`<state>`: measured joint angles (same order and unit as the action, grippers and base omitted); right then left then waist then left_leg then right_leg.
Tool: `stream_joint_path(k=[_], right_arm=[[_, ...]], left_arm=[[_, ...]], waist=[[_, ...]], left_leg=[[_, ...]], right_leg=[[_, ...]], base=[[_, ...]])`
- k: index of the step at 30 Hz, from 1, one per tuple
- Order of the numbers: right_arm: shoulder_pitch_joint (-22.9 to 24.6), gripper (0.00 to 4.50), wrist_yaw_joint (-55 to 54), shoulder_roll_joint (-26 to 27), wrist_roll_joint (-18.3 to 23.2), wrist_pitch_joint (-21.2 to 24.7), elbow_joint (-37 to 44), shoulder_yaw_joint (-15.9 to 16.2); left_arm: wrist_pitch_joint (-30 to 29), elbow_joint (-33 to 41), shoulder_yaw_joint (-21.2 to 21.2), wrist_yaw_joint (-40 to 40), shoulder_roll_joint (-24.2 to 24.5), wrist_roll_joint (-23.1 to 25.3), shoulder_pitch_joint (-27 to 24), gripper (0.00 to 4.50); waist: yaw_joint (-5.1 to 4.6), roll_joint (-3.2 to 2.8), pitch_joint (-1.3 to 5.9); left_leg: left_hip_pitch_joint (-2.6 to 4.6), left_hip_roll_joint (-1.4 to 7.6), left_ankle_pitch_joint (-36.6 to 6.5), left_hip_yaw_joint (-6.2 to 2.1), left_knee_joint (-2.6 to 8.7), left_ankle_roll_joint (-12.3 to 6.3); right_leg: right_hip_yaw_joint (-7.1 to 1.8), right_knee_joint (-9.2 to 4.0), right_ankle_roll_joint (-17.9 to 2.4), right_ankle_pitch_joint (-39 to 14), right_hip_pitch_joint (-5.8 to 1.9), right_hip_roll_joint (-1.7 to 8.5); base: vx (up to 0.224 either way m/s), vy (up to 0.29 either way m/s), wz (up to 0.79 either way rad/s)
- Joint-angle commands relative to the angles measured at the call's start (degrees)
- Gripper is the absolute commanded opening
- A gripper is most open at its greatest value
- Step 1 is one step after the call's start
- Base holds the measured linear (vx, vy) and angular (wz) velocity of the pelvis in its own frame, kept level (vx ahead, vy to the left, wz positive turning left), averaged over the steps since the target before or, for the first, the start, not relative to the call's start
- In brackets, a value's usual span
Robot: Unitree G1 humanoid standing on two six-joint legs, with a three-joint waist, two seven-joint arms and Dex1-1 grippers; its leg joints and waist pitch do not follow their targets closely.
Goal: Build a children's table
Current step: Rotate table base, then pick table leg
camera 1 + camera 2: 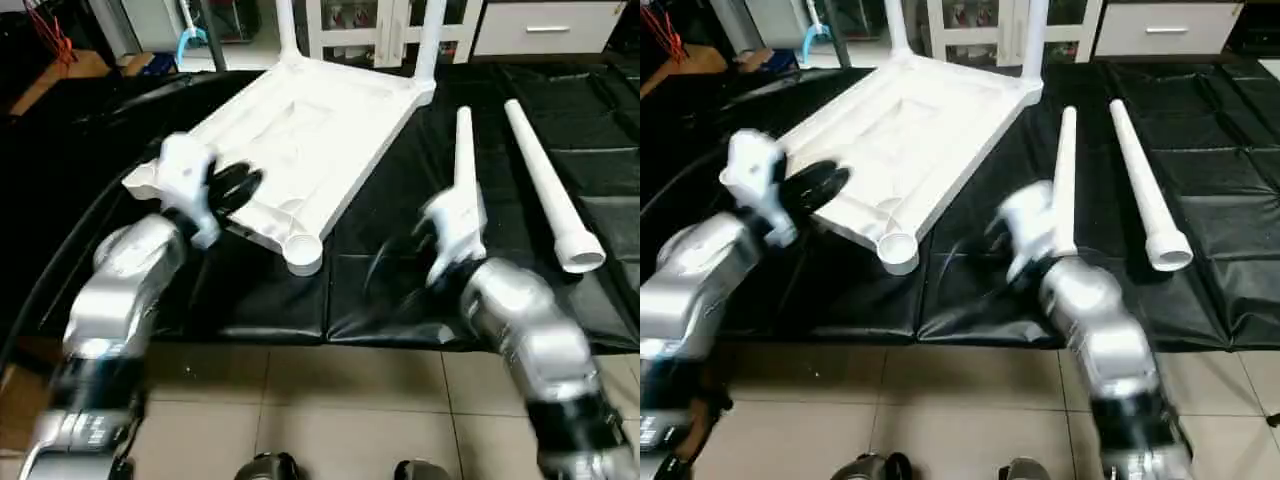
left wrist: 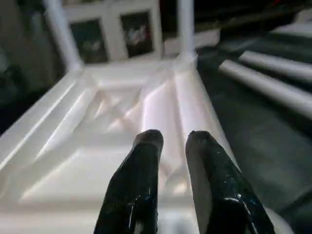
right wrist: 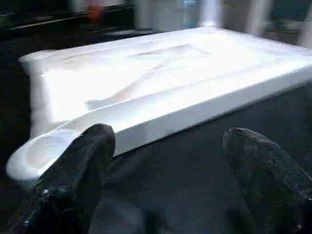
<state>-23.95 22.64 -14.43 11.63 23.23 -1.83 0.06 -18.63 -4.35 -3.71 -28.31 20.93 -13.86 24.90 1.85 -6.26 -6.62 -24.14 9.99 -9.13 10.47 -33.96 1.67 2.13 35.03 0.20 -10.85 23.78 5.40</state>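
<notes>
The white tabletop [image 1: 300,130] lies upside down on the black mat, ribbed underside up. Two white legs [image 1: 430,40] stand upright in its far corner sockets. The near corner socket [image 1: 303,250] is bare. Two loose legs lie on the mat to the right: one [image 1: 545,185] further right, the other [image 1: 464,150] running under my right wrist. My left gripper [image 2: 170,139] hovers over the tabletop's near left part, fingers a narrow gap apart with nothing between them. My right gripper [image 3: 165,141] stands wide open over the mat, just right of the near socket, holding nothing.
The black mat [image 1: 600,150] covers a table under the parts, and beyond its front edge beige floor tiles [image 1: 330,400] show lower down near my body. White cabinets [image 1: 350,25] and a drawer unit [image 1: 545,25] stand behind. A wooden piece [image 1: 60,70] lies at the far left.
</notes>
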Motion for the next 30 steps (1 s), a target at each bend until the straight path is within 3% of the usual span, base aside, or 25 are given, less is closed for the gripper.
stream_joint_path(k=[1,3,4,6,8,10,12,14,17,19,20,24,25,30], right_arm=[[-1.43,4.25,-2.13,0.42,1.63,2.63,-1.06,-1.83],[-2.30,4.25,-4.13,0.03,0.69,3.19,-0.92,-2.87],[-2.47,4.33,-5.08,-0.09,-0.21,3.17,-0.83,-2.98],[-3.49,4.42,-8.26,0.01,-2.45,4.79,-1.94,-3.09],[-7.20,4.42,-12.91,0.25,-5.42,7.90,-5.60,-3.19],[-8.98,4.42,-15.14,0.30,-7.01,8.85,-7.24,-3.10],[-12.32,4.42,-16.15,-0.40,-7.83,12.30,-10.72,-2.65],[-16.33,4.42,-14.01,-1.18,-4.84,13.51,-16.05,-3.89],[-22.88,4.42,-15.46,-1.68,-4.35,13.10,-25.92,-5.96],[-24.59,4.42,-15.60,-1.96,-4.83,12.90,-28.73,-6.09],[-27.33,4.42,-14.77,-2.81,-6.37,13.08,-33.40,-5.56],[-29.99,4.42,-14.36,-4.16,-7.41,15.85,-39.03,-5.44],[-30.68,4.42,-14.11,-4.52,-7.27,17.75,-41.00,-5.32],[-32.11,4.42,-13.21,-4.96,-6.21,21.01,-47.75,-5.69]], left_arm=[[-3.40,3.15,-0.88,3.69,-1.27,0.28,-2.13,1.20],[-5.75,5.99,-2.20,10.04,-5.08,1.62,-5.19,1.20],[-6.13,7.24,-2.49,12.11,-6.49,2.19,-6.34,1.20],[-5.64,9.61,-2.38,15.45,-8.68,3.28,-8.15,1.20],[-6.87,13.75,-0.37,18.42,-10.04,5.13,-9.80,1.20],[-7.99,15.26,0.66,18.21,-10.10,5.08,-10.18,1.20],[-10.20,17.50,3.20,14.66,-9.44,2.73,-10.39,1.20],[-12.48,19.31,6.82,9.97,-8.33,1.18,-9.86,1.20],[-14.14,21.44,12.53,5.37,-6.03,2.36,-8.84,1.20],[-14.17,22.10,13.63,4.33,-5.54,2.31,-8.83,1.20],[-14.93,23.42,15.43,3.11,-4.34,2.58,-8.84,1.20],[-16.80,25.95,17.35,0.30,-1.85,1.53,-9.21,1.20],[-17.60,26.86,17.76,-0.96,-0.90,0.65,-9.61,1.20],[-20.39,30.11,18.79,-5.37,1.74,-2.56,-10.74,1.20]], waist=[[-0.20,-0.34,4.78],[-0.13,-0.33,4.87],[-0.06,-0.01,4.89],[-0.10,0.22,5.01],[-0.07,0.54,4.88],[-0.15,0.51,4.66],[-0.33,0.12,4.20],[-0.27,0.31,3.87],[-0.44,0.13,4.06],[-0.35,0.19,4.46],[-0.36,0.77,4.53],[-0.19,0.61,4.87],[-0.23,0.88,4.77],[-0.23,0.87,4.35]], left_leg=[[2.44,2.13,-12.58,-1.02,4.14,-0.29],[2.41,2.28,-10.50,-0.95,3.92,-0.94],[1.94,2.22,-8.22,-0.97,3.70,-2.16],[1.80,2.04,-6.84,-0.93,3.47,-3.30],[1.77,1.99,-7.75,-0.79,3.48,-3.95],[2.01,2.02,-9.52,-0.79,3.56,-3.11],[2.17,1.85,-11.67,-0.86,3.79,-1.81],[2.33,1.98,-13.64,-0.82,3.98,-0.82],[2.27,1.78,-13.15,-0.86,3.78,-0.35],[1.95,1.64,-8.68,-0.79,3.33,-1.29],[1.92,1.67,-8.01,-0.67,3.31,-1.81],[1.88,1.54,-3.23,-0.57,2.70,-4.41],[1.80,1.51,-2.93,-0.46,2.65,-4.92],[1.96,1.77,-5.51,-0.33,2.83,-4.87]], right_leg=[[-1.32,-3.43,-12.40,-4.63,-2.25,1.77],[-1.27,-3.16,-13.11,-0.58,-2.46,1.73],[-1.18,-3.12,-13.40,1.67,-2.85,1.83],[-1.15,-3.20,-13.40,1.54,-2.88,1.82],[-1.20,-3.66,-13.28,-1.73,-2.81,1.96],[-1.18,-3.98,-12.89,-7.01,-2.47,1.86],[-1.16,-4.12,-11.95,-10.09,-2.20,1.63],[-1.37,-4.36,-11.08,-11.28,-1.91,1.72],[-1.23,-4.04,-11.31,-9.08,-2.03,1.59],[-1.18,-3.36,-12.75,-3.94,-2.51,1.71],[-1.17,-3.48,-13.09,-3.16,-2.60,1.69],[-1.05,-2.77,-15.28,0.97,-2.90,1.58],[-1.06,-2.78,-15.66,1.26,-2.91,1.52],[-1.06,-3.04,-16.21,-2.77,-2.66,1.60]], base=[[0.000,0.000,0.00],[0.000,0.000,0.00],[0.000,0.000,0.00],[0.000,0.000,0.00],[0.000,0.000,0.00],[0.000,0.000,0.00],[0.000,0.000,0.00],[0.000,0.000,0.00],[0.000,0.000,0.00],[0.000,0.000,0.00],[0.000,0.000,0.00],[0.000,0.000,0.00],[0.000,0.000,0.00],[0.000,0.000,0.00]])
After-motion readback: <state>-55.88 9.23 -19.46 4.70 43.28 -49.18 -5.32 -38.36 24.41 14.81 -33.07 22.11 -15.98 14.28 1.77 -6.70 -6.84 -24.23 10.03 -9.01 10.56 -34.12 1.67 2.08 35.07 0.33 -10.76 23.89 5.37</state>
